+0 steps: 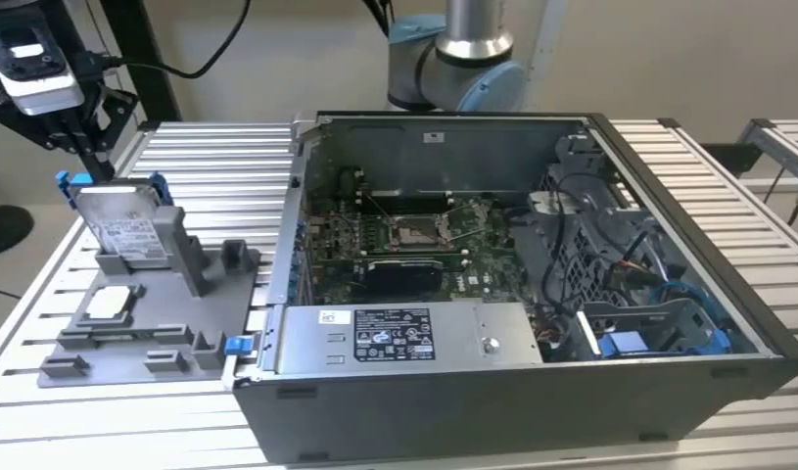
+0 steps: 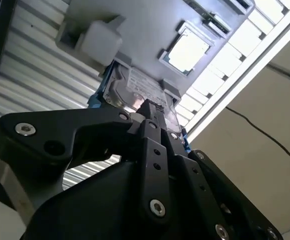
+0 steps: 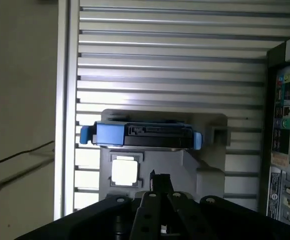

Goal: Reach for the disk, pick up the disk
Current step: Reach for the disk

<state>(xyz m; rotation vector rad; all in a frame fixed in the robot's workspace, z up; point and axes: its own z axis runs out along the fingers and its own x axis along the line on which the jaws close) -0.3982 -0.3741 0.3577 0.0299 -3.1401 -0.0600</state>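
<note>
Noted the disk [image 1: 121, 223] standing on edge in the slot of the grey holder [image 1: 176, 284], label face outward, blue bracket round its rim. Found the gripper [image 3: 159, 176] poised above the holder, near the disk's top edge but apart from it, pinched closed on nothing. Judged the likeliest fault to be a descent with jaws unopened: would have struck the top edge and rocked the disk in the holder. Feared too a grip on the blue bracket alone, plastic likely to flex and slip. Reckoned a tilted lift could bind in the slot and drag the holder along. Marked also the small chip [image 1: 109, 304] lying flat on the holder, low beside the disk, open to a knock. Left the computer case [image 1: 530, 392], beside the holder, out of the reckoning.
</note>
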